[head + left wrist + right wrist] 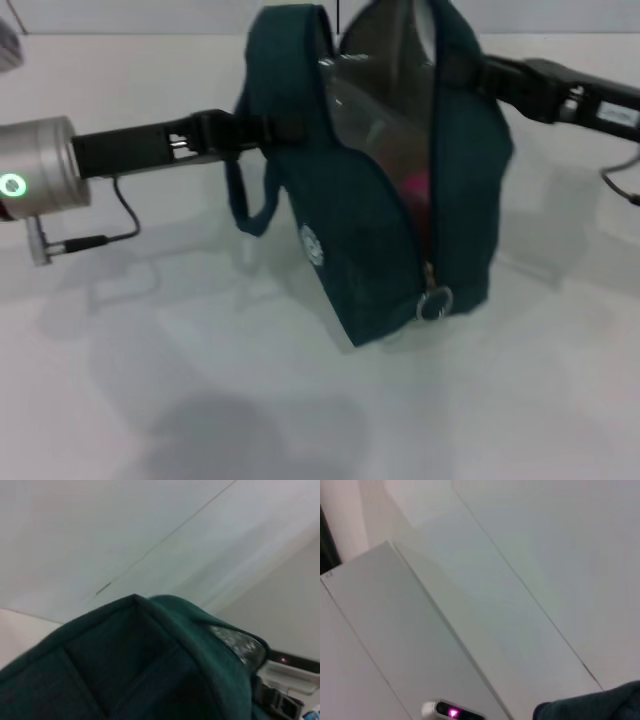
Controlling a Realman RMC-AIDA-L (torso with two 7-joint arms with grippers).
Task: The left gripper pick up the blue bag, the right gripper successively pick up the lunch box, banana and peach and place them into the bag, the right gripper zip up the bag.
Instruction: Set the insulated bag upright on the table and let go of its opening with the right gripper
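The blue bag [370,230] hangs upright over the white table, its top open and its silver lining [385,90] showing. A pink patch, the peach [415,185], shows inside through the open zipper slit. The lunch box and banana are hidden. The zipper's ring pull [435,301] hangs low at the bag's front end. My left gripper [252,130] is shut on the bag's left side by a loop handle. My right gripper [488,75] is against the bag's upper right side. Bag fabric fills the lower part of the left wrist view [125,665] and shows as a corner in the right wrist view [600,705].
The white table [200,380] lies under the bag. The left arm's silver cylinder [40,165] and its cable [100,240] reach in from the left. The right arm's cable [620,175] hangs at the right edge. A pale part of the left arm shows at the far left corner.
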